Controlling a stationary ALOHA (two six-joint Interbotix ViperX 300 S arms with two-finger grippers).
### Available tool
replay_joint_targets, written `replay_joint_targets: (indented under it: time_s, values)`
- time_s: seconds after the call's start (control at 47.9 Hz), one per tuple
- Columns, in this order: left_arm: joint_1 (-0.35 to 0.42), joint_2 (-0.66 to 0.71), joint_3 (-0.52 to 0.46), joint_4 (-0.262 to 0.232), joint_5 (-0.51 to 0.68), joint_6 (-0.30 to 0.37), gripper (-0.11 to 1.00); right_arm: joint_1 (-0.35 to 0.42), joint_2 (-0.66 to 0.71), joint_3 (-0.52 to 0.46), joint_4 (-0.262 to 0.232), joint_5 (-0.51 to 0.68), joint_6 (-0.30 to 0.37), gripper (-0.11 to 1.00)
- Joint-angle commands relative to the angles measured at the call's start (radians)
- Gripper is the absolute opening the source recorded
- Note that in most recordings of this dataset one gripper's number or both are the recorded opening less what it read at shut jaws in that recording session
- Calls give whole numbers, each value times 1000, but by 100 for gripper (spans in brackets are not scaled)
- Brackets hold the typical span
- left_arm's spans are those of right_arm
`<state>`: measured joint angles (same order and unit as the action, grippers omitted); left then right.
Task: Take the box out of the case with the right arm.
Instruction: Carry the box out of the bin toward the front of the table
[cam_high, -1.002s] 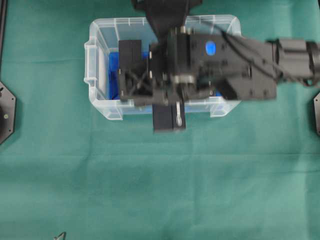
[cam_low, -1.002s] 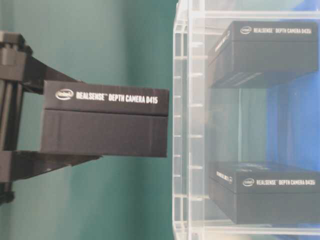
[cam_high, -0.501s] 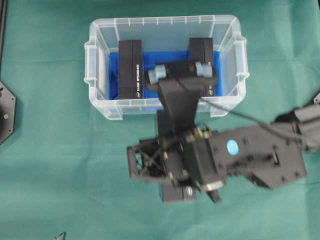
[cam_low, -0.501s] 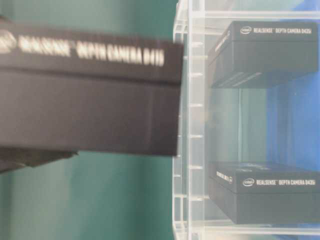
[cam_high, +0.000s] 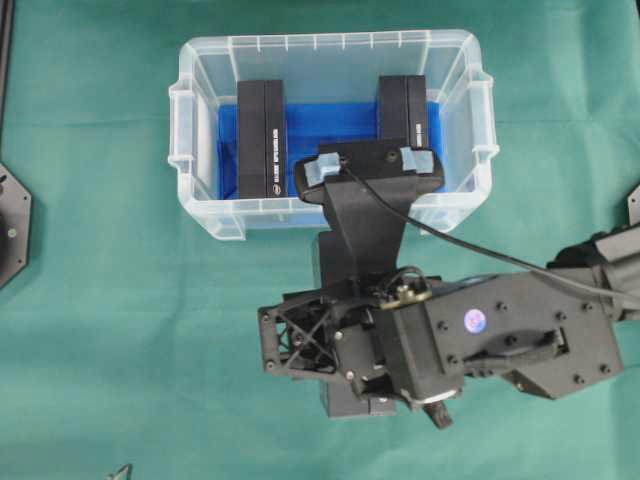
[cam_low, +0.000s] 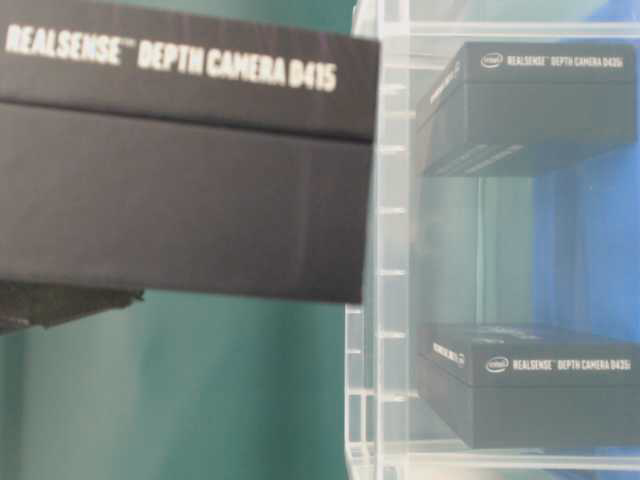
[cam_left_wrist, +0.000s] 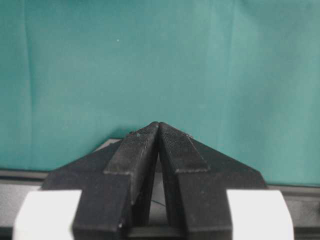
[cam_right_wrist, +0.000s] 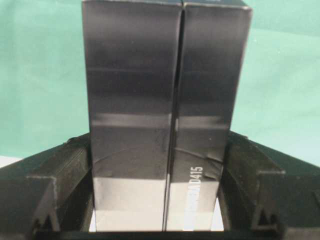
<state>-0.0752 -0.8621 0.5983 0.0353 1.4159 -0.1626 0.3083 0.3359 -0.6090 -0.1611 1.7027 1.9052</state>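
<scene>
The long black cardboard box (cam_right_wrist: 167, 115) printed "REALSENSE DEPTH CAMERA D415" is out of the case, clamped by its two broad sides between the fingers of the right arm's black lattice-framed gripper (cam_right_wrist: 160, 200). In the overhead view the box (cam_high: 340, 400) is mostly hidden under the gripper (cam_high: 345, 350), above the green cloth near the table's front edge, its long axis running from the front edge toward the case. In the table-level view it (cam_low: 180, 160) hangs level, lettering upright, one end just beside the case's outer wall.

The table is covered by a wrinkled green cloth (cam_high: 120, 340).

The large clear plastic tub with rimmed edges and side handles (cam_high: 200, 215) sits toward the back edge, a blue sheet (cam_high: 330, 115) lining its bottom. Two more black boxes stand on edge inside, one by the left wall (cam_high: 262, 140), one by the right wall (cam_high: 405, 110), well apart.

The left arm's black pointed gripper (cam_left_wrist: 159, 130) has its fingertips pressed together, holding nothing.
</scene>
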Motion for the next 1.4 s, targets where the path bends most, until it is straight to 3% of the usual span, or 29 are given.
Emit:
replay_joint_targets:
  time_s: [0.0, 0.355, 0.689, 1.002, 1.378]
  values:
    - [3, 5, -23, 3, -3, -3, 2, 2, -20, -21, -5, 2, 0, 66]
    - [3, 5, -23, 3, -5, -3, 2, 2, 21, 74, 5, -54, 21, 66]
    - [3, 5, -23, 2, -3, -3, 2, 2, 21, 291, 31, -314, 94, 66]
    - [3, 5, -23, 3, -3, -3, 2, 2, 23, 433, 49, -459, 100, 66]
    - [3, 6, -23, 3, -3, -3, 2, -2, 23, 489, 48, -537, 100, 66]
